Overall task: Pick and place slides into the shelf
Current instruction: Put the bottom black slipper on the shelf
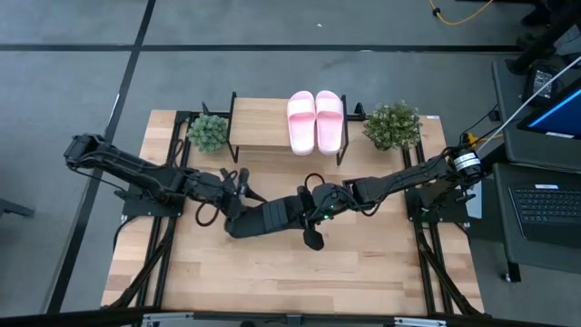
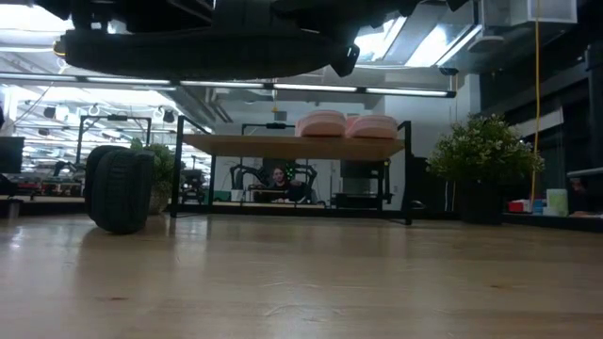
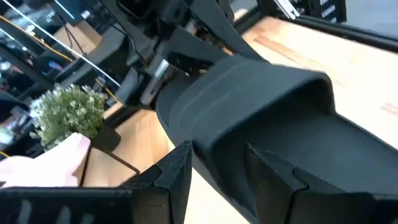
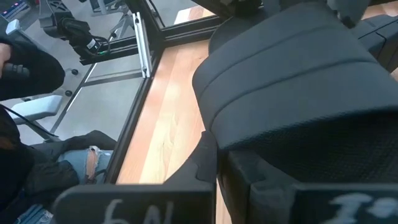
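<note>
Shelf (image 1: 263, 134) stands at the far edge of the worktop (image 1: 272, 272), with two pink slides (image 1: 315, 121) lying side by side on the right part of its plank top. A small green plant (image 1: 208, 132) sits just beside the shelf's left end and a bigger one (image 1: 392, 125) just beside its right end.

Nearer than the shelf, over the middle of the worktop, both arms meet on one black slide (image 1: 268, 218), which the low view shows lifted clear of the wood. The left pincer (image 1: 238, 195) is at the slide's left end, fingers (image 3: 177, 174) still part open around the edge. The right pincer (image 1: 313, 211) grips the slide at its right end, clenched on the rim near the broad strap.

A second black slide (image 2: 121, 188) stands on its edge on the worktop, to the left of the shelf as the low view shows it.

Beyond the shelf, someone sits in the room behind.
</note>
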Controlling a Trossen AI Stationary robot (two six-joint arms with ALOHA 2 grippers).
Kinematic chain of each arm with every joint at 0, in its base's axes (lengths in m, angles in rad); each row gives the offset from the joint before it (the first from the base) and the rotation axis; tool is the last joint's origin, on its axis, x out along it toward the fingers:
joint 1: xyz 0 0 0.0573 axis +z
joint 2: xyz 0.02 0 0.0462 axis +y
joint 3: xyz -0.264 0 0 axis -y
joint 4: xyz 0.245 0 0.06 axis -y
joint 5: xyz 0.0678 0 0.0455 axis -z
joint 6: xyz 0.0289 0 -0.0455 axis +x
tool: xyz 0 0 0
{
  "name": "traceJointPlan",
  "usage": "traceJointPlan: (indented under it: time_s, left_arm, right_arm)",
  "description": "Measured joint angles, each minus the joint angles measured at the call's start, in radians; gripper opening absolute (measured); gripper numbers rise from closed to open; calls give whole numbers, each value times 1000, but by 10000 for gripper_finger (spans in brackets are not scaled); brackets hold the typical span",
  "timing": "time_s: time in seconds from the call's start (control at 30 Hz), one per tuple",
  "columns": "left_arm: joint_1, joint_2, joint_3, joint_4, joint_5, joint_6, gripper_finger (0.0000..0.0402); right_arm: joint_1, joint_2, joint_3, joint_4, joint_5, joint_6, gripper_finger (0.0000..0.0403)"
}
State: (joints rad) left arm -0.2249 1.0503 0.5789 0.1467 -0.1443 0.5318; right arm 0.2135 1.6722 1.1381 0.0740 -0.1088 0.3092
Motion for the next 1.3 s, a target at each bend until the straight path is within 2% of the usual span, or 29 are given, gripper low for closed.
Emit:
traceJointPlan:
  time_s: [0.17,0.57,0.73,0.97,1.3]
  left_arm:
    - [0,11,0,58,0,27,135]
    - [-5,11,0,79,-36,62,133]
    - [-5,10,0,79,-35,81,99]
    - [-5,10,0,79,-36,84,14]
    - [-5,10,0,72,-36,83,3]
  right_arm:
    - [0,0,0,6,1,-1,10]
    - [0,0,0,6,0,-7,10]
    - [0,0,0,5,1,-27,10]
    - [0,0,0,6,2,-27,10]
    - [0,0,0,5,2,-28,14]
